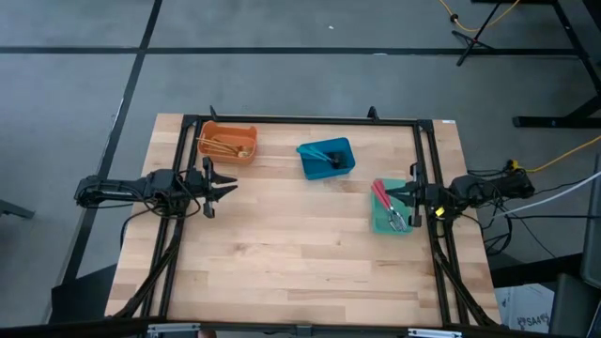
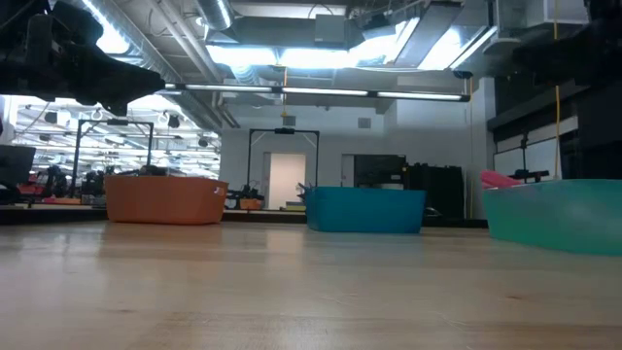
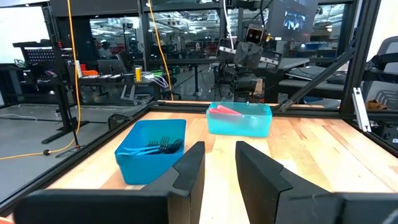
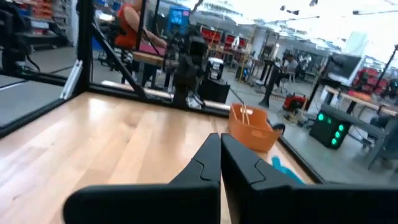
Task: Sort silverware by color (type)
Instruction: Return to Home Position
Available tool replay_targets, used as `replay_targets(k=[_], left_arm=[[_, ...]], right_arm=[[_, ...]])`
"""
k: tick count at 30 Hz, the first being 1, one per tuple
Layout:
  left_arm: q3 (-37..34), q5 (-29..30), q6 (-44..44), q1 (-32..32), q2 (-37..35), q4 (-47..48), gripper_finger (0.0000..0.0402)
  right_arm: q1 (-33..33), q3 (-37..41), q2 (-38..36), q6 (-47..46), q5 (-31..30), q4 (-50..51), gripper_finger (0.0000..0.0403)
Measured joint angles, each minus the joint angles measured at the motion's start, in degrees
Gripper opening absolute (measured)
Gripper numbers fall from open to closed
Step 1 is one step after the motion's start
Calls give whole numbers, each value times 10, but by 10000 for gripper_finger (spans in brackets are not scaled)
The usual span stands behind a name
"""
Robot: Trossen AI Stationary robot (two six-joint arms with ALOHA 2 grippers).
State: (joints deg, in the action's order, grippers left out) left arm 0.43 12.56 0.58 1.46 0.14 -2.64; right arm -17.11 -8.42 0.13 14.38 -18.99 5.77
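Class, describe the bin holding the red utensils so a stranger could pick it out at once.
On the pale wooden table, at the right edge by the right arm's shut pincer, sits a green rectangular plastic bin holding red utensils. Its neighbours, a blue rectangular bin and an orange rectangular bin, stand farther left, the orange by the left arm's open pincer.

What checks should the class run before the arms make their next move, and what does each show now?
1. No utensil loose on the table: ok.
2. Gold utensils in the orange bin: ok.
3. Blue utensils in the blue bin: ok.
4. Red utensils in the green bin: ok.
5. Left jaws open, empty, near the orange bin: ok.
6. Right jaws shut, empty, over the green bin's edge: ok.
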Motion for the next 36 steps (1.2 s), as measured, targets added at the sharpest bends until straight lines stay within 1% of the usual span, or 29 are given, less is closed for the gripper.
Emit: replay_targets(k=[3, 5, 10, 14, 17, 19, 25, 34, 36], left_arm=[[0, 0, 0, 0, 0, 0, 84], [0, 0, 0, 0, 0, 0, 84], [0, 0, 0, 0, 0, 0, 84], [0, 0, 0, 0, 0, 0, 84], [0, 0, 0, 0, 0, 0, 84], [0, 0, 0, 0, 0, 0, 84], [0, 0, 0, 0, 0, 0, 84], [0, 0, 0, 0, 0, 0, 84], [0, 0, 0, 0, 0, 0, 84]], right_arm=[[20, 12, 1, -7, 5, -3, 3], [41, 26, 0, -10, 22, -41, 3], [109, 79, 1, -33, 105, -111, 3], [166, 80, 1, -76, 160, -74, 3], [201, 80, 1, -82, 211, -70, 3], [219, 80, 1, -83, 232, -73, 3], [242, 80, 1, -96, 241, -74, 3], [243, 80, 1, -109, 240, -74, 3], [243, 80, 1, -128, 227, -71, 3]])
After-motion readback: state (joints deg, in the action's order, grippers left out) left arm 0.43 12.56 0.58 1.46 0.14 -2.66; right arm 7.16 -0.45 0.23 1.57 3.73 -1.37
